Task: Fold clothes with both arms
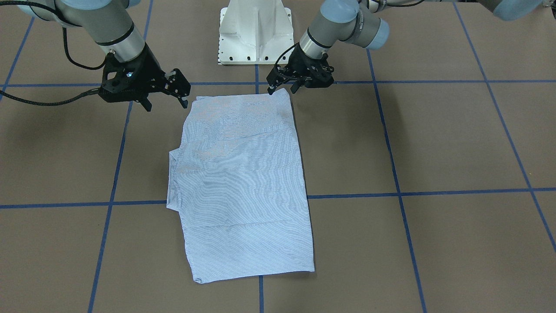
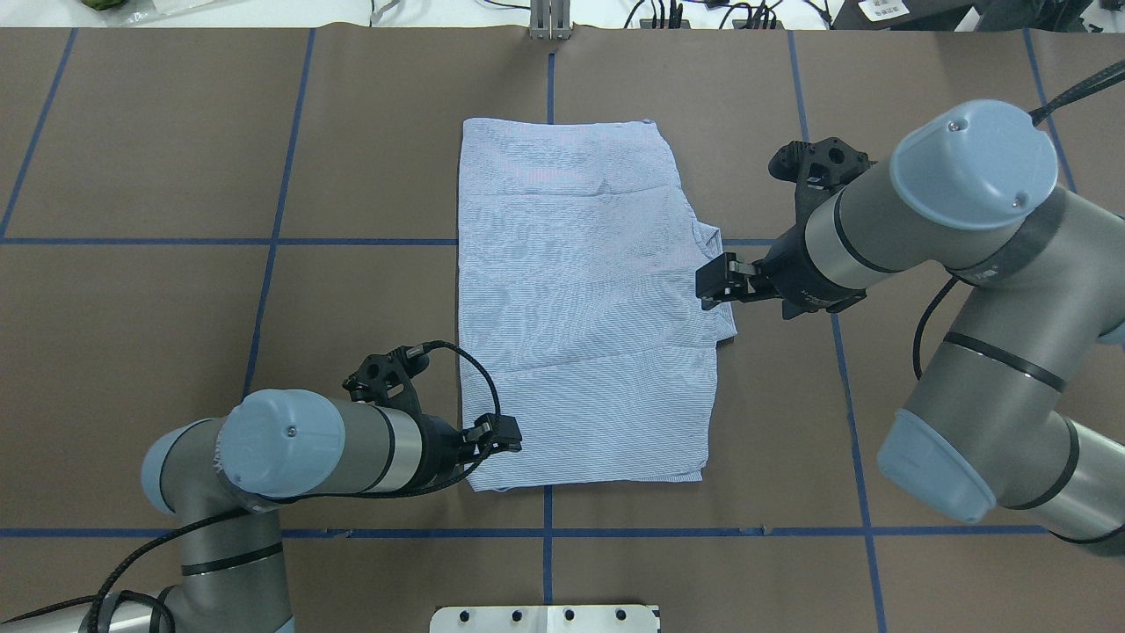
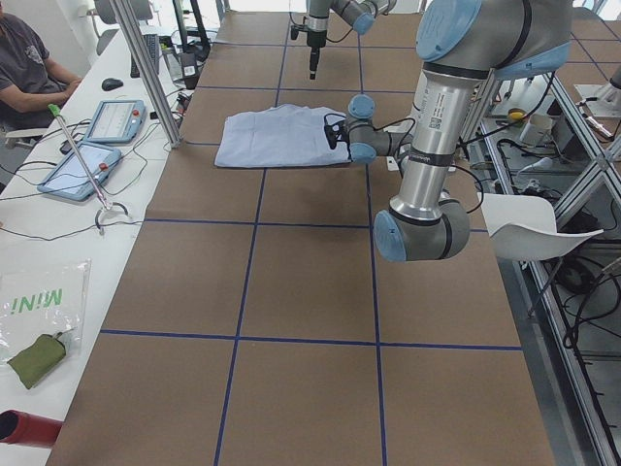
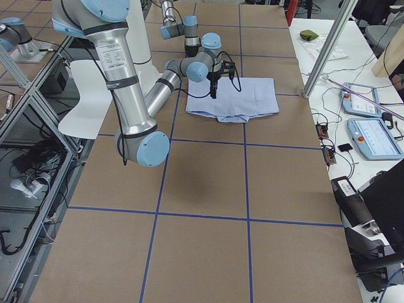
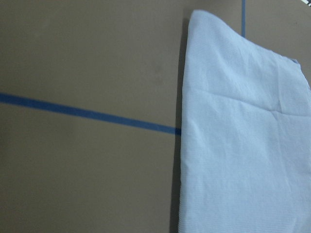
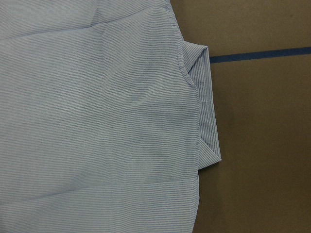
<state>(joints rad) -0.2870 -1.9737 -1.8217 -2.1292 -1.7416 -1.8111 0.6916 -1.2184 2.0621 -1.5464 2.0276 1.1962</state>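
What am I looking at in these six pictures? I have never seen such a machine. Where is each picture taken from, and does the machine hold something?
This is a robot: a left arm and a right arm on a white base, at a brown table. Each arm ends in a black two-finger gripper. One picture faces the robot from across the table, one looks down from behind it, two come from the table's ends, and two from cameras on the wrists. On the table lies one light-blue striped shirt, already folded to a rectangle. The left gripper is at the shirt's corner near the base; the right gripper hangs by the shirt's other side. Both look open, and neither holds anything.
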